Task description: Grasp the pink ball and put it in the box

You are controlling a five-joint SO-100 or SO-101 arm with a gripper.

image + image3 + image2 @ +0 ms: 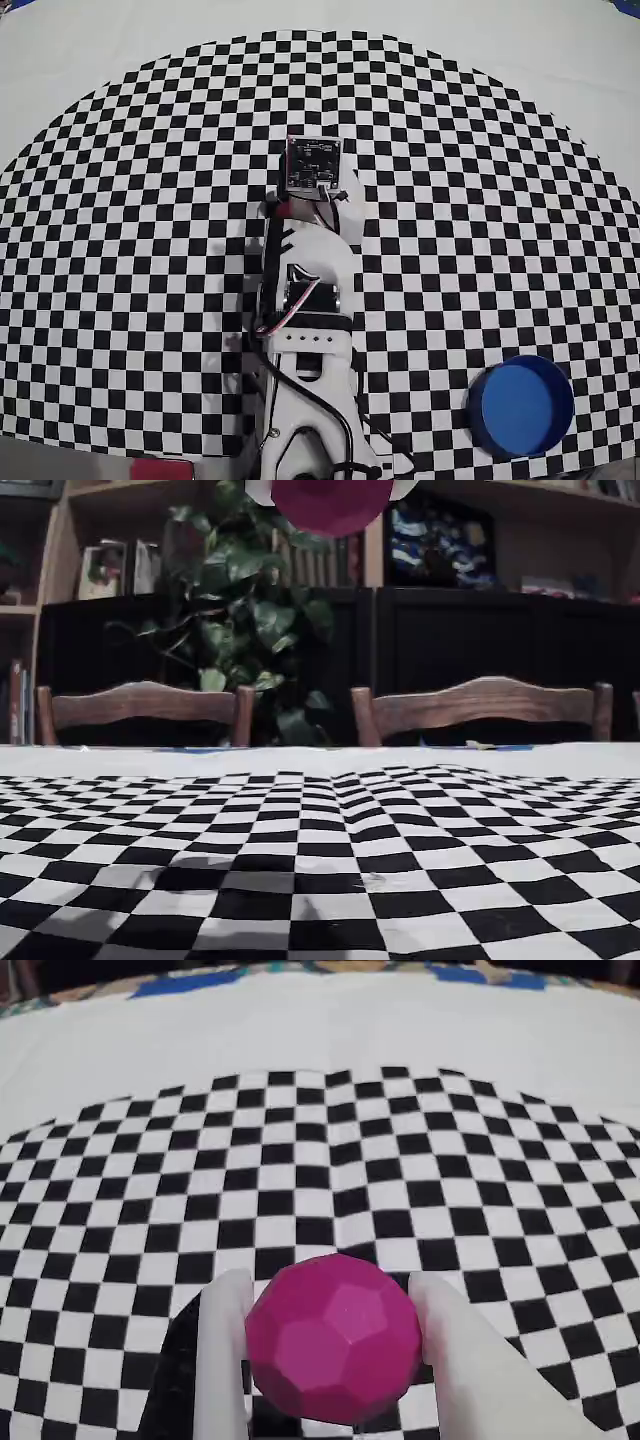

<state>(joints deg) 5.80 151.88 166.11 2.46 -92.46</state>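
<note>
White printed arm (pixel 310 300), black cables (pixel 320 400), white jaws.

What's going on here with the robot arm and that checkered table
The arm's claw is closed on the pink ball, one white finger on each side of it. In the fixed view the ball sits at the top of the frame, well above the checkered cloth, so it is lifted. The blue box sits empty near the cloth's lower right corner in the overhead view, off to the arm's side.
</note>
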